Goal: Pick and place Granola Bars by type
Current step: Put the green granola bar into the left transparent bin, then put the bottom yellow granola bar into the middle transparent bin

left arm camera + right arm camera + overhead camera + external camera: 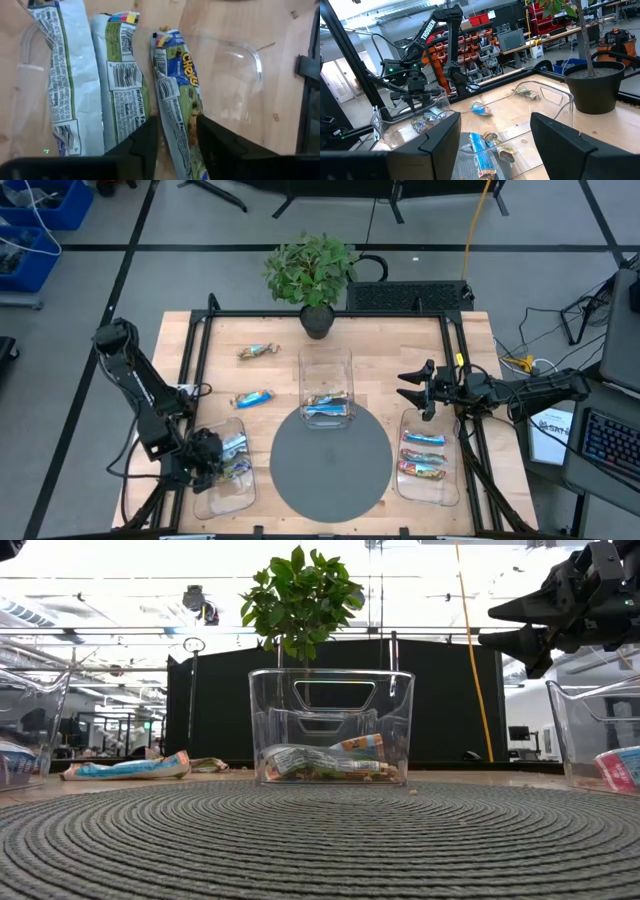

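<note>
Now we are opening our left claw (176,137) in the left tray (228,493), fingers slightly parted astride a bar (176,95) whose long axis is running straight away from them. Rightward, our right claw (415,389) is hovering partly open, empty, beside the right tray (452,480).

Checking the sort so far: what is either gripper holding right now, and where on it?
Right gripper: nothing, open above table. Left gripper straddles one granola bar end in its tray; grip uncertain.
</note>
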